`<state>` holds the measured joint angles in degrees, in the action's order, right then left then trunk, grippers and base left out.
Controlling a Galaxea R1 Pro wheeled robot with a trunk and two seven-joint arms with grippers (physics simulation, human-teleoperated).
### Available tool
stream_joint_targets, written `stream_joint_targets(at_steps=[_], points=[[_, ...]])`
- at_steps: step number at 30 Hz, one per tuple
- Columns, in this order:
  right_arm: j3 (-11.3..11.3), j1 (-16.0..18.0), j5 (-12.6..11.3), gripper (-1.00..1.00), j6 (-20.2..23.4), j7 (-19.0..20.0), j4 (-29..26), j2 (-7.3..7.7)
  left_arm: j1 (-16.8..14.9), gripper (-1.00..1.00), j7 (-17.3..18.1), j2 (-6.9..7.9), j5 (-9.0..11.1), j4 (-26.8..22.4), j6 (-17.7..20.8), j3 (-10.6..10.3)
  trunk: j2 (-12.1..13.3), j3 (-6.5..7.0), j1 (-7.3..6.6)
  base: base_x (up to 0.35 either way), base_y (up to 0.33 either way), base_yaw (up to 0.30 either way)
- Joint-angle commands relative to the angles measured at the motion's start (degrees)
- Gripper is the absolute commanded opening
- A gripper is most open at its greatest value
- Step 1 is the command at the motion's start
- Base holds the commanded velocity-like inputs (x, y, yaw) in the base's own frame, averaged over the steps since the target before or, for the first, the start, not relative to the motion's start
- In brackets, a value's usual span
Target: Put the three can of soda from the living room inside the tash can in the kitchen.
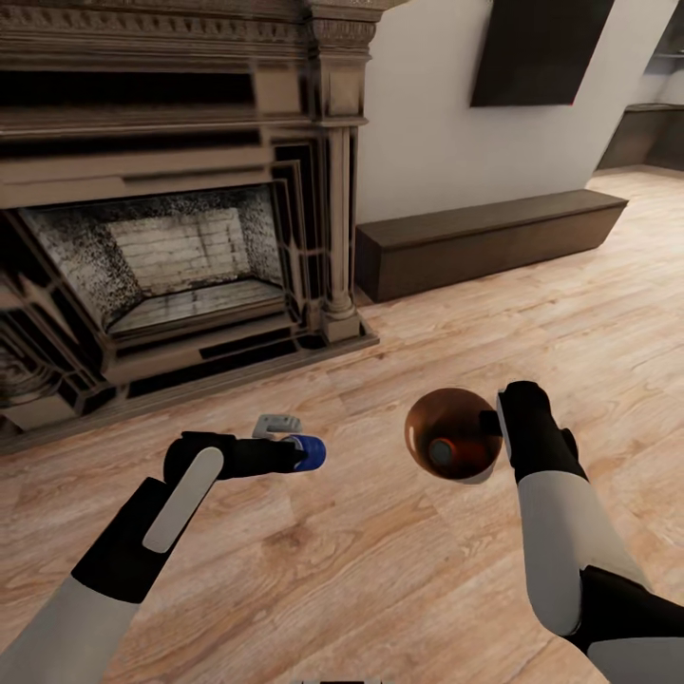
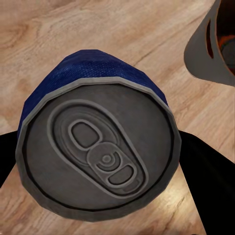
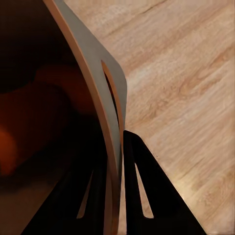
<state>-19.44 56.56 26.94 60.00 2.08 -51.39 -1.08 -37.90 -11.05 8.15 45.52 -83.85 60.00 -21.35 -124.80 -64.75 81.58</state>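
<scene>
Two hands over light plank floor (image 1: pixel 399 570), left hand (image 1: pixel 302 453) gripping blue can (image 1: pixel 312 453), right hand (image 1: pixel 499 423) pinching bin (image 1: pixel 418 427) rim, fireplace (image 1: pixel 171 256) ahead.

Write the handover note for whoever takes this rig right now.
Left gripper: shut on the blue can, held above the wood floor.
Right gripper: clamped on the rim of the trash can, held up off the floor beside the blue can, in front of the fireplace.
Done: at least one orange can lies inside the bin.
Left: drop the blue can in, confirm the third can, carry the bin to the kitchen.
</scene>
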Motion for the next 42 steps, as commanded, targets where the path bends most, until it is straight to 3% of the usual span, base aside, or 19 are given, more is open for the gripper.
stream_joint_targets(at_steps=[1,5,11,15,18,21,32,36,42], points=[[-0.1,-0.3,-0.3,-1.00,0.0,0.2,-0.3,-0.04,0.0,-1.00,0.0,0.02,0.0,0.0,0.0,0.0,0.4,0.19,-0.23,0.000,0.000,0.000],[-1.9,-1.1,-0.4,-1.00,0.0,0.2,-0.1,-0.39,0.0,-1.00,0.0,0.12,1.1,-0.1,0.0,0.0,2.0,0.91,-1.11,0.000,0.000,0.000],[-2.4,-1.4,-0.1,-1.00,-0.2,-0.8,1.6,-0.60,0.0,-1.00,0.0,0.94,2.7,-0.1,0.0,0.0,4.4,1.99,-2.43,0.000,0.000,0.000],[-2.4,-1.4,-0.3,-1.00,-0.8,-6.6,2.7,-1.24,0.0,-1.00,0.0,1.43,4.2,-0.2,0.0,-0.1,6.0,2.71,-3.31,0.000,0.000,0.000],[-2.5,-1.4,-0.4,-1.00,-3.1,-9.2,3.0,-2.05,0.0,-1.00,0.1,1.53,4.7,-0.2,0.0,-0.1,7.2,3.25,-3.97,0.000,0.000,0.000],[-2.5,-1.4,-0.5,-1.00,-4.7,-12.1,3.2,-2.66,0.0,-1.00,0.2,1.54,6.4,-0.1,0.0,-0.2,8.4,3.78,-4.62,0.000,0.000,0.000],[-2.5,-1.5,-0.5,-1.00,-5.6,-17.7,3.3,-4.78,0.0,-1.00,0.7,1.59,8.9,-0.2,0.0,-0.2,12.8,5.76,-7.04,0.000,0.000,0.000],[-2.4,-1.5,-0.6,-1.00,-7.4,-21.0,4.1,-5.30,0.0,-1.00,0.9,1.60,12.8,-0.2,0.0,-0.3,14.5,6.48,-7.92,0.000,0.000,0.000],[-2.4,-1.4,-0.6,-1.00,-10.1,-22.1,8.0,-5.45,0.0,-1.00,0.9,1.61,14.2,-0.3,0.0,-0.4,16.9,7.55,-9.24,0.000,0.000,0.000]])
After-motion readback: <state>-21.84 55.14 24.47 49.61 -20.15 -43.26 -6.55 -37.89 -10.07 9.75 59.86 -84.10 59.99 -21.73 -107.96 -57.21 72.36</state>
